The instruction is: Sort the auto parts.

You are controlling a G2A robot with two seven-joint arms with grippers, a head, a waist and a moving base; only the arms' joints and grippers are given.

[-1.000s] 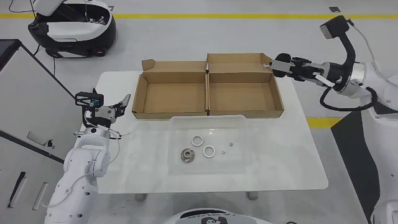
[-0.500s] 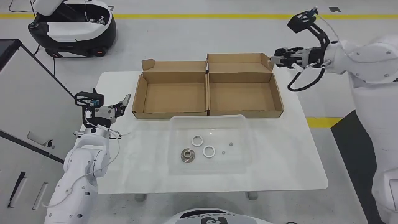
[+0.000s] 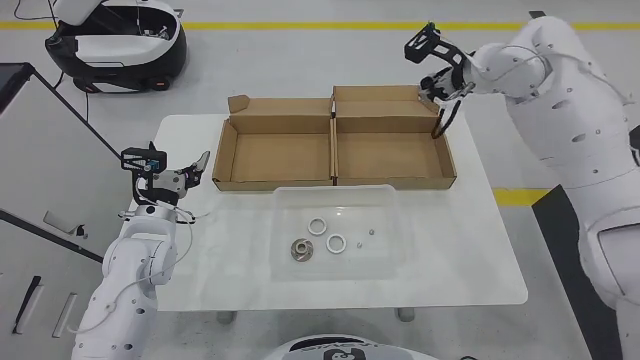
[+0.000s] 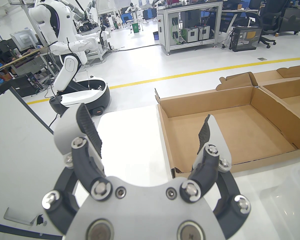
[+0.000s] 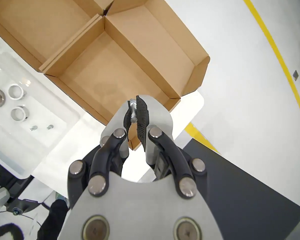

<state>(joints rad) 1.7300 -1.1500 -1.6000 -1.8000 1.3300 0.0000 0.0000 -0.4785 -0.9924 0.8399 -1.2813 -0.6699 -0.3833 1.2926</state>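
Bolt: clamped in the right claw, by the right box corner, upper right of top view.
Left claw: wide apart, at the table left edge.
Clear tray: lower middle, with rings.

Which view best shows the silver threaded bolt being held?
Right wrist view: the silver threaded bolt is clamped between the right gripper's jaws. The top view leaves it too small to tell; the left wrist view faces elsewhere.

Boxes: matt cardbd; tray: clear glossy plastic; bolt (threaded) & rings: shiny metal.
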